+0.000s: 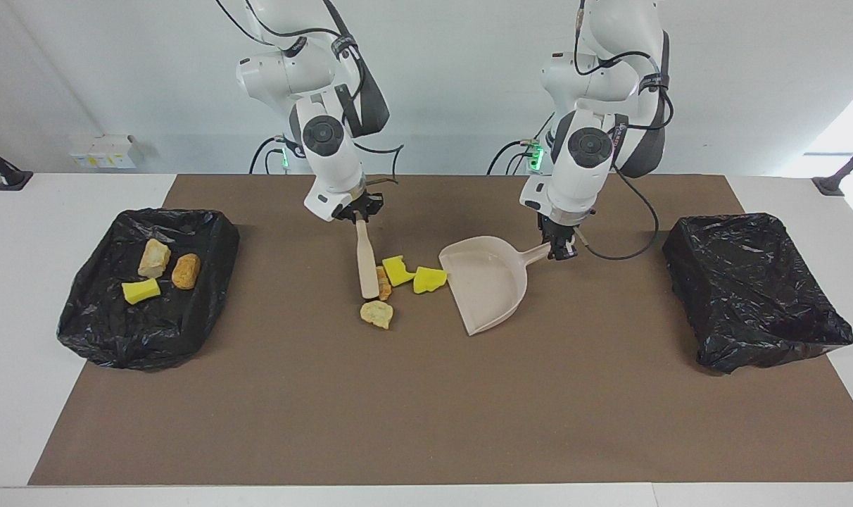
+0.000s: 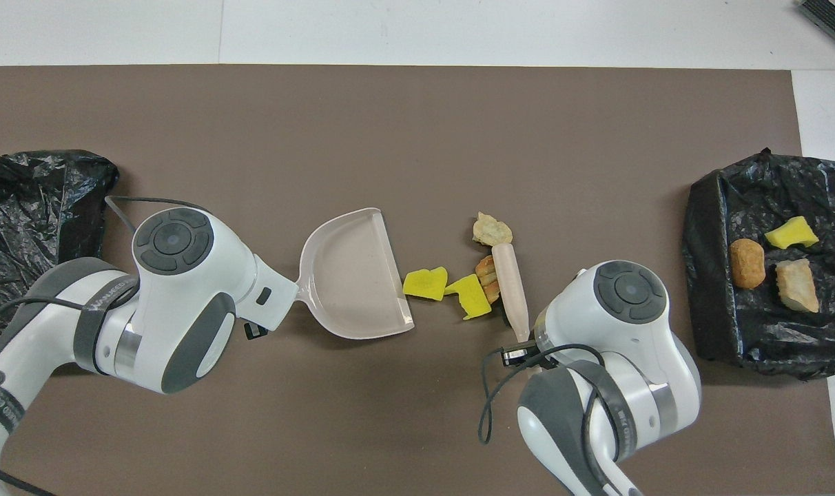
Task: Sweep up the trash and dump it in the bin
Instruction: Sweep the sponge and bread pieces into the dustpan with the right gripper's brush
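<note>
From overhead my own wrists cover both of my grippers, so the fingers closed on the dustpan [image 2: 352, 275] handle and on the brush [image 2: 510, 282] handle do not show there, and the bin [image 2: 32, 200] at my left arm's end runs off the picture's edge with my forearm over part of it. The brush's bristle end is out of sight under its handle, and that handle hides part of the orange scrap [image 1: 383, 274] pressed against it. Whether the nearest yellow scrap [image 1: 430, 279] touches the dustpan's lip or only sits at it, I cannot tell.
</note>
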`<state>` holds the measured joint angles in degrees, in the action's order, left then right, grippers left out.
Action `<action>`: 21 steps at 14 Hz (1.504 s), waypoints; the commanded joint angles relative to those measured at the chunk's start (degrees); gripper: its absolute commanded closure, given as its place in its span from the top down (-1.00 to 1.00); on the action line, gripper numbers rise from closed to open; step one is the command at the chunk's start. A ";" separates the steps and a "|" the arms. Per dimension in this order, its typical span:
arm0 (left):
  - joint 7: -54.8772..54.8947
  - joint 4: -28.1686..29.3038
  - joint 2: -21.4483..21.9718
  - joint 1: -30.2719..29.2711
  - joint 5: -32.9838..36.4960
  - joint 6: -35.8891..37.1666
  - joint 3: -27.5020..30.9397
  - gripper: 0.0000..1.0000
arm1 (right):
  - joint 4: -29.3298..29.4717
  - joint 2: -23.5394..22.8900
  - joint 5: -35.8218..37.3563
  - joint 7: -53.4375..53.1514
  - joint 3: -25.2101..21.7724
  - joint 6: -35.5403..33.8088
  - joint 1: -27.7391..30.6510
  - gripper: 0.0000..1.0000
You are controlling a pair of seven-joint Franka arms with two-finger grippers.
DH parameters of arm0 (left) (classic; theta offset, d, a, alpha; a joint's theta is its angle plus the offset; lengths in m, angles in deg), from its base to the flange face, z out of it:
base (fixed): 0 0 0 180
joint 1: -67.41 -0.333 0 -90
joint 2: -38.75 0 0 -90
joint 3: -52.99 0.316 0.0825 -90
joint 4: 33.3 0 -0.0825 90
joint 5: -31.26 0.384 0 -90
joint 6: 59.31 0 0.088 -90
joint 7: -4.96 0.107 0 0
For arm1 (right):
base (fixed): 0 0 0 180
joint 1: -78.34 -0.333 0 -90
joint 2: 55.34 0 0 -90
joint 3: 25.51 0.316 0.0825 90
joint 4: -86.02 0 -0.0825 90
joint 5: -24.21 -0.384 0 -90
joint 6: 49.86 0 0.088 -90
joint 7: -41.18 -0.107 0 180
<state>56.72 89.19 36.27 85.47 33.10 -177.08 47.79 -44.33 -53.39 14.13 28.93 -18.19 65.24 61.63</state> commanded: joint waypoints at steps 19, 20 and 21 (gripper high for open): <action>-4.13 2.23 1.51 -0.05 1.15 -2.99 0.80 -1.00 | 20.58 -8.19 -9.82 -3.13 -1.34 -9.62 -1.06 -1.00; -4.22 2.23 1.60 -0.05 1.15 -3.08 0.80 -1.00 | 20.49 -8.19 -5.52 -2.70 -1.17 -9.80 0.26 -1.00; -5.43 2.49 1.60 -0.05 1.15 -3.34 0.80 -1.00 | 20.40 -8.19 -1.21 -2.60 -1.17 -9.98 1.31 -1.00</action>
<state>53.69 89.45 36.34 85.38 33.15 -178.32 48.33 -24.13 -61.77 6.97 26.28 -20.03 56.35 60.78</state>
